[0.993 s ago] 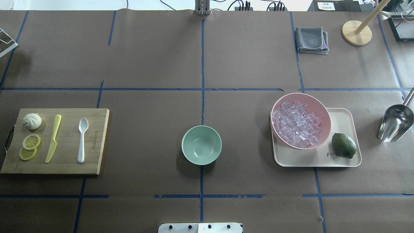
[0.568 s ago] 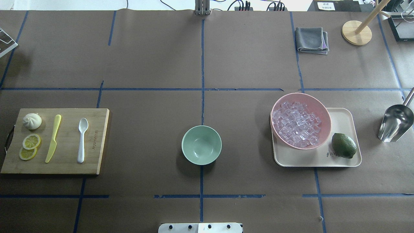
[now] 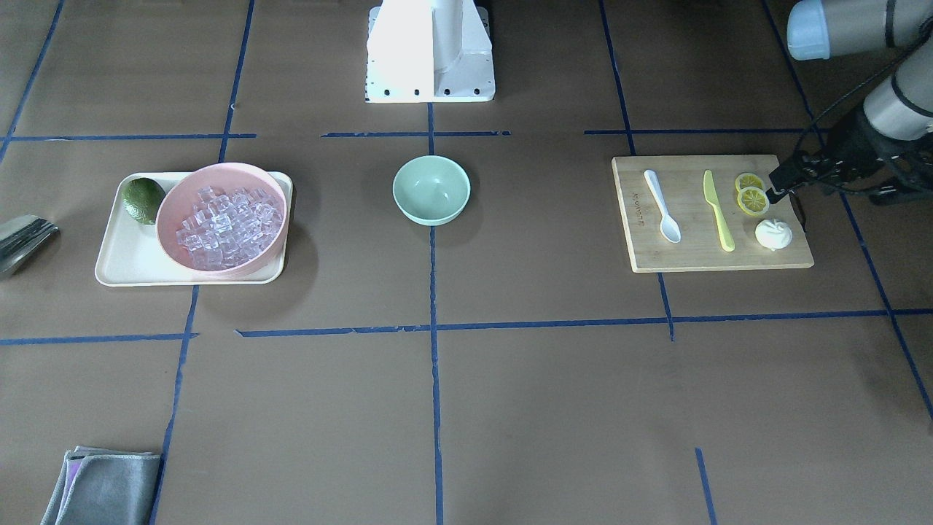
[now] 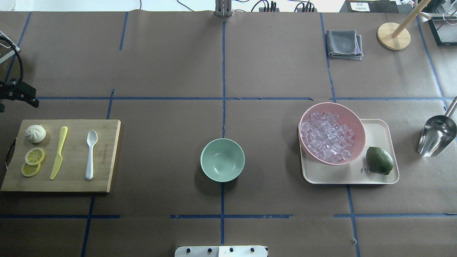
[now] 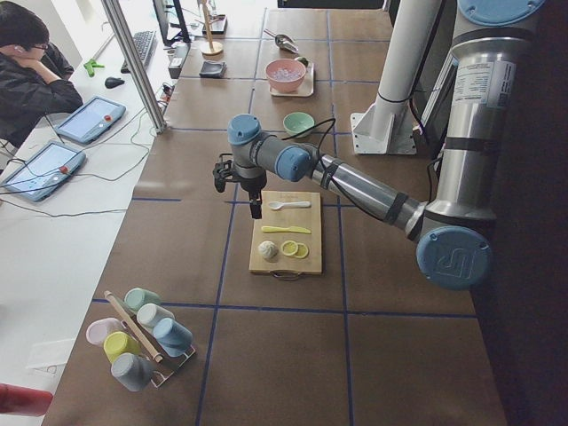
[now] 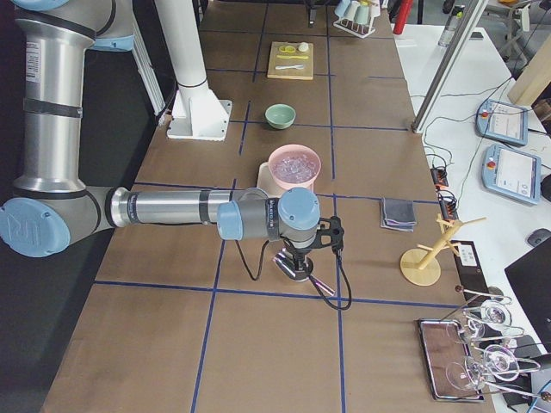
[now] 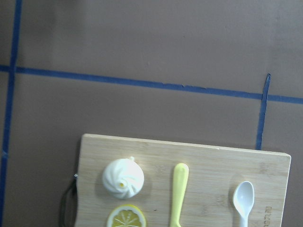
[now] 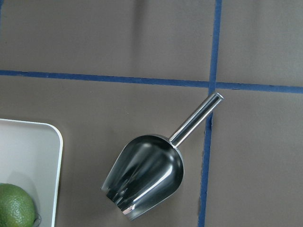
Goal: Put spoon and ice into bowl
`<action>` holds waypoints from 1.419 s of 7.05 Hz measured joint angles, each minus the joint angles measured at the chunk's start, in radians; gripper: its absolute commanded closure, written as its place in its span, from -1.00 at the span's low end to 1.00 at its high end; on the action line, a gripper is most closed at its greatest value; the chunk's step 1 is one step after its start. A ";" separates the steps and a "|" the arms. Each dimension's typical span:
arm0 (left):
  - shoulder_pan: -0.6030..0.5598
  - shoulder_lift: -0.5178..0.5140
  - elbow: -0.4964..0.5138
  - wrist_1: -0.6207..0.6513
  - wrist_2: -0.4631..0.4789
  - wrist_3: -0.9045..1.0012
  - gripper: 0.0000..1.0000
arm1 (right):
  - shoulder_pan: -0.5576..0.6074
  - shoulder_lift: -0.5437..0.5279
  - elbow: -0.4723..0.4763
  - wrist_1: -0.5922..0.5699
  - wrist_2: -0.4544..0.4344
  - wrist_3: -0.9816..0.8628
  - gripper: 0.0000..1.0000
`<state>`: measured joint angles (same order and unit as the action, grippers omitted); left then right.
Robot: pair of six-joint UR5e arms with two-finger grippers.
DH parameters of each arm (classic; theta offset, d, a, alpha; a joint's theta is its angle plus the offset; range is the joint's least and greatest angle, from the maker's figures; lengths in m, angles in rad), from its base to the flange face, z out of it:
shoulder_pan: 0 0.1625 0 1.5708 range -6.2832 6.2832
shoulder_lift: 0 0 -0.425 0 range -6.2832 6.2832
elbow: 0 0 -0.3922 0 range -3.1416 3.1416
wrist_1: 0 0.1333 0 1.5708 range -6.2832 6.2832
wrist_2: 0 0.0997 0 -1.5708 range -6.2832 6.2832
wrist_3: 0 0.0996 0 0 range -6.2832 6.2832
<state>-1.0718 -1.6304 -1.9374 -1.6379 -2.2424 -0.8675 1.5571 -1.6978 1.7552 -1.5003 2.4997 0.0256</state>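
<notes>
Spoon (image 4: 90, 154) lies flat on the wooden cutting board (image 4: 107, 167) at our left, on the side of the board nearest the mint-green bowl (image 4: 222, 160), with the yellow-green knife (image 4: 59, 152) just beside it. We judge it light, stiff and rather slick plastic, low to the board, so it is likely to skid or flip under a careless pinch. The best hold looks to be across the slim handle near its middle, jaws closing on its narrow sides. Its long axis runs from the robot's side of the table toward the far side, almost parallel to the knife; the oval scoop points away from the robot and the handle end toward it.

The ice (image 4: 326, 137) is heaped in the pink bowl (image 4: 358, 125) on the cream tray (image 4: 380, 130), well apart from the green bowl, which stands empty at mid-table. We expect the cubes to be hard, small and slippery, poor things for two fingers. The metal scoop (image 4: 437, 135) beside the tray suits them better, taken by its round handle, which points away from the robot.

Our left gripper (image 3: 781, 184) hangs near the board's far left corner, off the spoon. Our right gripper (image 6: 301, 262) hangs above the scoop. The fingers of both are spread, and we see nothing in them.
</notes>
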 measured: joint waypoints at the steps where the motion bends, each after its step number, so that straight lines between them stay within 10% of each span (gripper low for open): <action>1: 0.075 0.010 0.010 -0.103 0.067 -0.136 -0.93 | 0.000 0.001 0.001 0.000 0.005 0.003 -0.99; 4: 0.267 0.015 0.078 -0.328 0.235 -0.389 -0.85 | -0.007 0.022 0.006 0.000 0.006 0.075 -0.98; 10: 0.397 0.008 0.105 -0.357 0.262 -0.442 -0.51 | -0.076 0.059 0.090 -0.001 0.008 0.258 -0.99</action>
<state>-0.6745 -1.6226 -1.8328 -1.9946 -1.9806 -1.3097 1.4809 -1.6385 1.8456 -1.5017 2.5079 0.2840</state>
